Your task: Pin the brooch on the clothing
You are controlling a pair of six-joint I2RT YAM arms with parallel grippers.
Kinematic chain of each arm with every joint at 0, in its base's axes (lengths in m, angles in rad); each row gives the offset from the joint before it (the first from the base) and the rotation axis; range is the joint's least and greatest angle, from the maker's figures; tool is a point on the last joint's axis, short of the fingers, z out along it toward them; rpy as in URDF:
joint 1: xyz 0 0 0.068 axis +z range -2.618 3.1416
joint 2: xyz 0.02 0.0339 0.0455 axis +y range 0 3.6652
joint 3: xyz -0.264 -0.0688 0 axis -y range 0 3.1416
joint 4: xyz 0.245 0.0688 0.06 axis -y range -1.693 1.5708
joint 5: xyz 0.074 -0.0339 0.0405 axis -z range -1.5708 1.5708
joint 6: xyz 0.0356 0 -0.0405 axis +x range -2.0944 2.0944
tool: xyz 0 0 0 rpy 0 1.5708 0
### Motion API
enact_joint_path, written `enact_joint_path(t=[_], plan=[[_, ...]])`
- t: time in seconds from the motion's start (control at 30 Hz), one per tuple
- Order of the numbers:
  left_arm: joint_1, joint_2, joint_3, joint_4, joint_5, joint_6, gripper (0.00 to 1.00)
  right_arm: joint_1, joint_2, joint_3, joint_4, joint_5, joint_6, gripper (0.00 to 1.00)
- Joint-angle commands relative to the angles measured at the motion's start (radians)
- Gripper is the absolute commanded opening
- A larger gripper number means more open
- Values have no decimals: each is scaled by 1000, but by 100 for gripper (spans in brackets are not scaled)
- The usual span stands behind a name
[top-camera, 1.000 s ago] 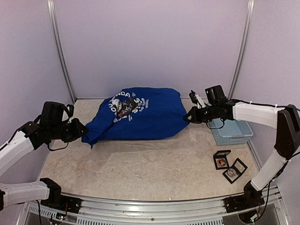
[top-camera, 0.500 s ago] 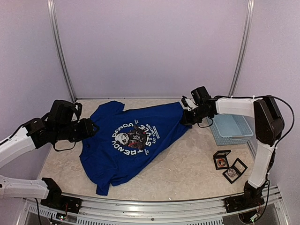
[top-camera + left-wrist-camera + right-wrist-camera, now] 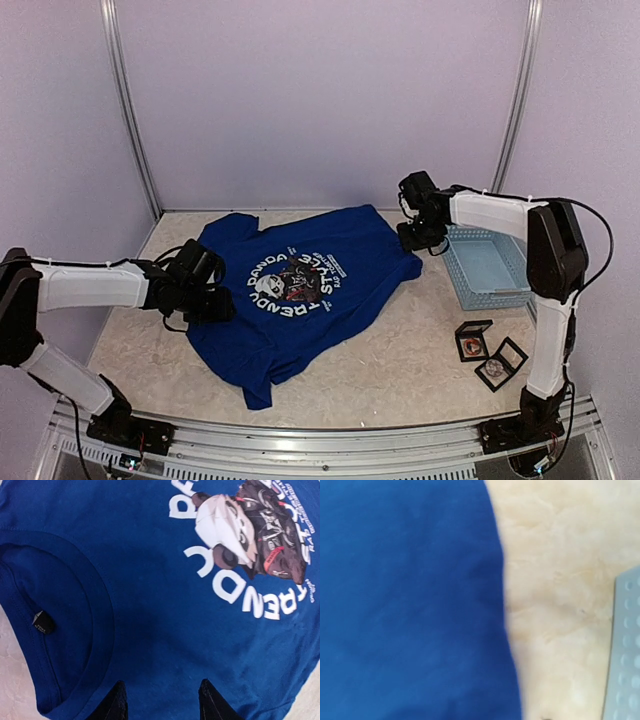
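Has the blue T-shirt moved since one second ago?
Yes. Against the fixed light-blue basket, the T-shirt has opened out flat, and its lower edge now lies much nearer the front rail.

The royal-blue T-shirt (image 3: 345, 245) bears a round panda print (image 3: 292, 284) ringed in white capitals: "TRENDY PANDA STYLE", read from the top view. In the left wrist view the same print (image 3: 250, 545) shows only parts of "TRENDY", "PANDA" and "STYLE". A finer line of white lettering outside the ring looks like "BAD TOGETHER", though it is too small to be sure. The black neck tag (image 3: 44, 622) inside the collar cannot be read.
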Motion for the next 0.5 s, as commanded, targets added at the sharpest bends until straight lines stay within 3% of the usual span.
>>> enact_joint_path(t=[0.0,0.13,0.27,0.33,0.47], plan=[[19,134,-7,167,22,-20,45,192,-119,-63,-22,148,-17,48],[95,268,-6,231,9,-60,44,351,-123,-175,118,-98,-30,28],[151,352,44,267,-82,-49,42,444,-67,-246,266,-343,9,21],[170,391,115,263,-99,-16,42,449,-24,-259,318,-398,40,20],[211,492,212,282,-113,-19,50,423,117,-154,301,-333,70,16]])
